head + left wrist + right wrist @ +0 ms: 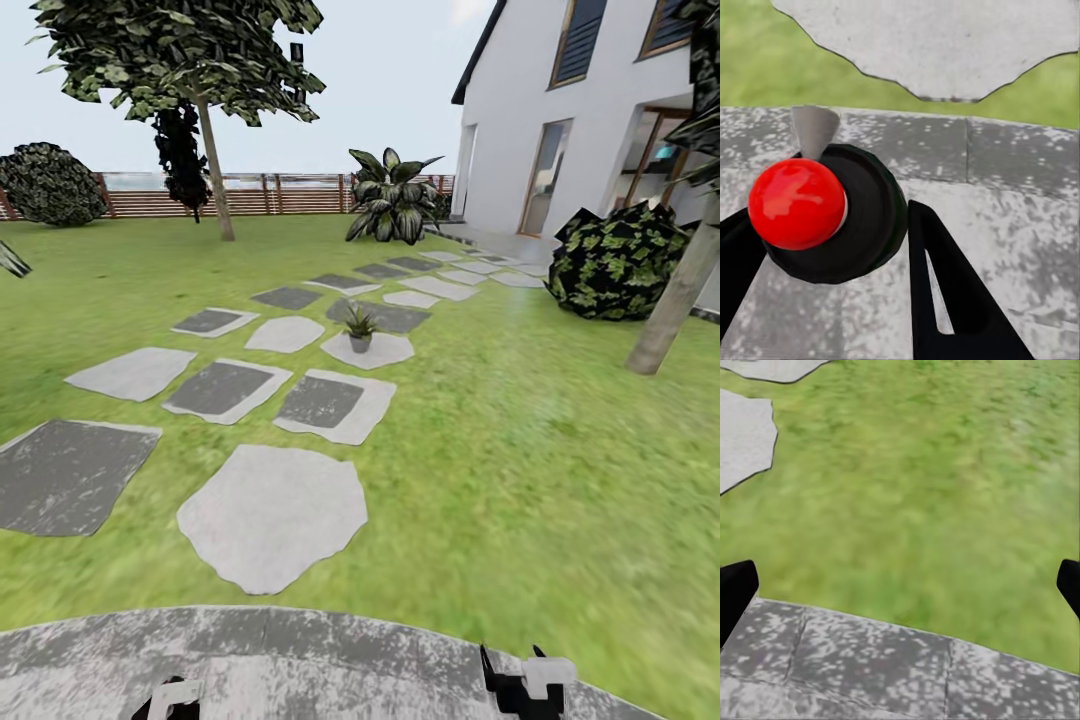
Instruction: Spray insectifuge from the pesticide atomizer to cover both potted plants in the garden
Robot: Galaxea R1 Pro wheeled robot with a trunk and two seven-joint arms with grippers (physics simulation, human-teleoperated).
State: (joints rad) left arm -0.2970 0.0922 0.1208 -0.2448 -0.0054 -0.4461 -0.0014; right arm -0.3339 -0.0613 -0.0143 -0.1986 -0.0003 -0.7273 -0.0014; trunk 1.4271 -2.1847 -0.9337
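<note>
Two left fingers (945, 300) clamp the pesticide atomizer (866, 225) (red-tipped); right fingers (735, 591) spread apart.

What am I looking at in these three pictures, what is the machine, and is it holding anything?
These are simulated renders from a wheeled robot with two arms in a garden. The wide picture comes from its head camera: the left gripper and right gripper peek in at the bottom, over a grey paved patio. Ahead, stepping stones cross the lawn, and a small potted plant stands on a pale one. The other two pictures come from cameras on the wrists. The right one's fingers are spread wide, holding nothing. Between the left one's fingers sits a round black object with a red ball; I cannot tell whether it is gripped.
</note>
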